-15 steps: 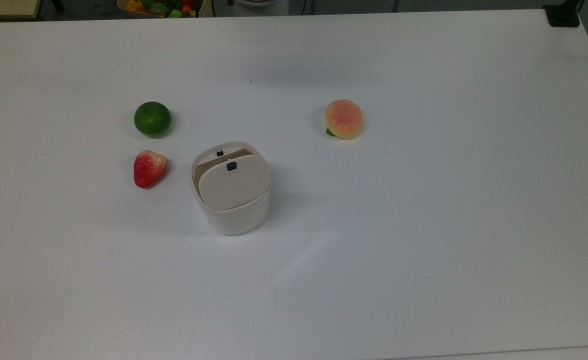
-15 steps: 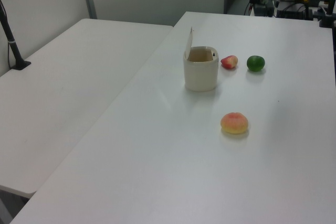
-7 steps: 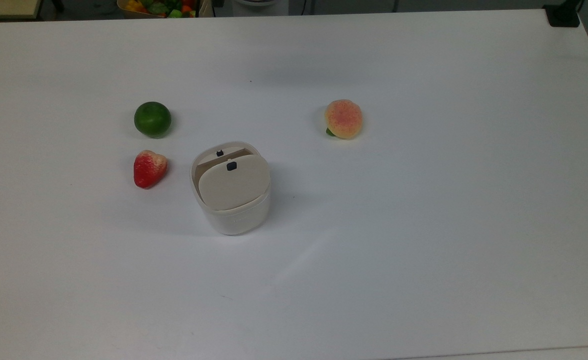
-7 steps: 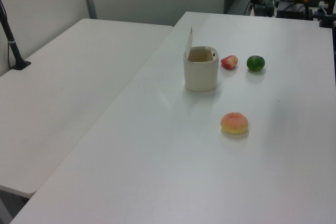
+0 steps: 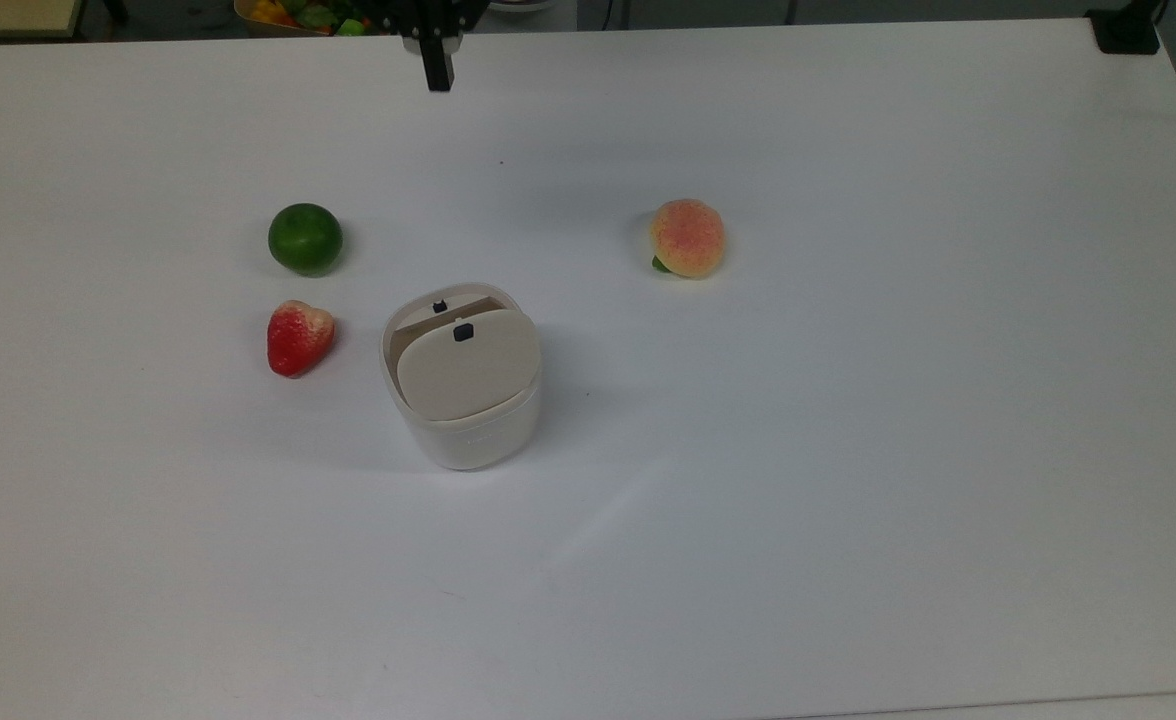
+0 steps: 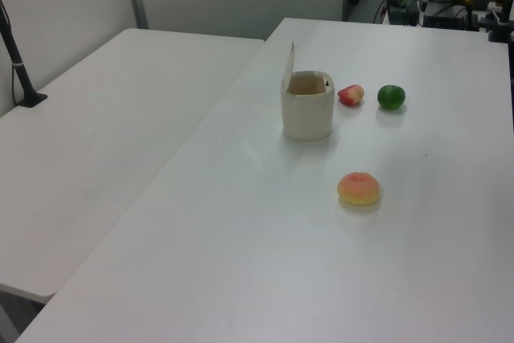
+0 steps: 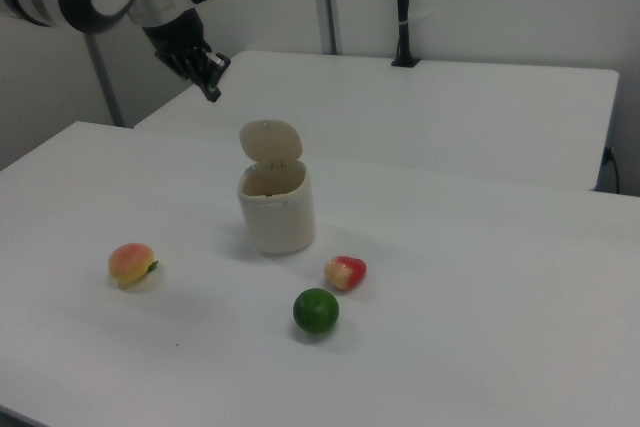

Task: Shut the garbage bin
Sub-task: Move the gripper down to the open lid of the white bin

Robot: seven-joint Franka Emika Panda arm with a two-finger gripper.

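The garbage bin (image 5: 468, 432) is a small off-white tub left of the table's middle in the top view. Its beige lid (image 5: 468, 362) with a small black tab stands raised on its hinge, so the bin is open. From the side, the lid (image 6: 288, 66) rises nearly upright above the bin (image 6: 307, 110) and the inside shows. In the right view the lid (image 7: 270, 140) stands above the bin (image 7: 275, 209). My gripper (image 5: 438, 72) hangs over the table's far edge, well away from the bin, shut and holding nothing. In the right view my gripper (image 7: 212, 84) is up and to the bin's left.
A green lime (image 5: 305, 239) and a red strawberry (image 5: 298, 336) lie just left of the bin in the top view. A peach (image 5: 687, 237) lies to its right. A box of toy food (image 5: 313, 14) sits beyond the far edge, a black mount (image 5: 1126, 30) at the far right corner.
My gripper has come into the top view at the table's far edge. The bin, its lid and the fruit have not moved.
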